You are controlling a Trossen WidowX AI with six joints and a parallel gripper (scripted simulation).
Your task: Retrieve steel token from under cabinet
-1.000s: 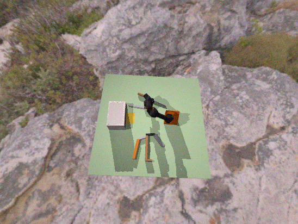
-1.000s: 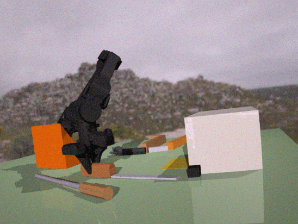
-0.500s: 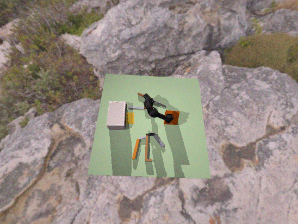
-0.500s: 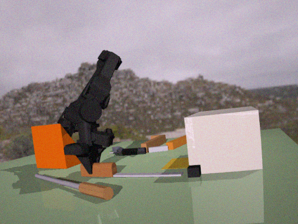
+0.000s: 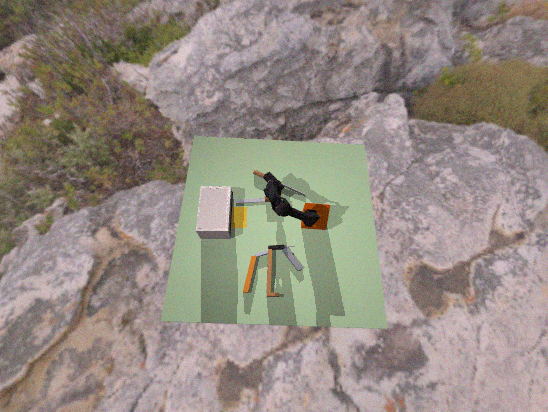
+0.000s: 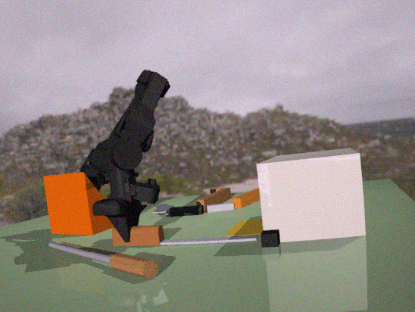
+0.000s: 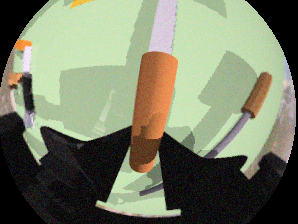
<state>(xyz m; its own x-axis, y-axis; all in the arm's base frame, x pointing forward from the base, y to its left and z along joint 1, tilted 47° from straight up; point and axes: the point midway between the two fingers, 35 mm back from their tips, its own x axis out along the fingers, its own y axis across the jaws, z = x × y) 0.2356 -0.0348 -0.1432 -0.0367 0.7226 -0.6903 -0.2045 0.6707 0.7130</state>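
Gripper (image 5: 268, 198) (image 6: 130, 232) (image 7: 147, 131): closed on the brown handle (image 5: 267, 199) (image 6: 149, 235) (image 7: 156, 95) of a flat-bladed tool, one finger on each side. It is well apart from the cabinet (image 5: 215, 210) (image 6: 312, 197), on the side of the marked area.

Blade (image 5: 250, 201) (image 6: 208, 241) (image 7: 163, 27): low over the green table (image 5: 340, 170) (image 6: 212, 280) (image 7: 100, 50), directed from the handle toward the cabinet; far end near the cabinet's front. Contact with the table cannot be judged. A small black block (image 6: 270, 238) shows by the cabinet's lower corner, close to the blade's end in the exterior view.

Marked area (image 5: 240, 217) (image 6: 244, 228) (image 7: 80, 3): yellow, just in front of the cabinet, with the blade passing beside it.

Token: hidden from these views; its exact position under the cabinet cannot be confirmed.

Second tool, brown grip (image 5: 258, 173) (image 6: 132, 265) (image 7: 258, 95) and thin grey rod (image 5: 294, 190) (image 6: 77, 251) (image 7: 230, 135): lying farther from the cabinet than the marked area. Orange block (image 5: 322, 210) (image 6: 68, 204): well apart from the cabinet, beyond the gripper
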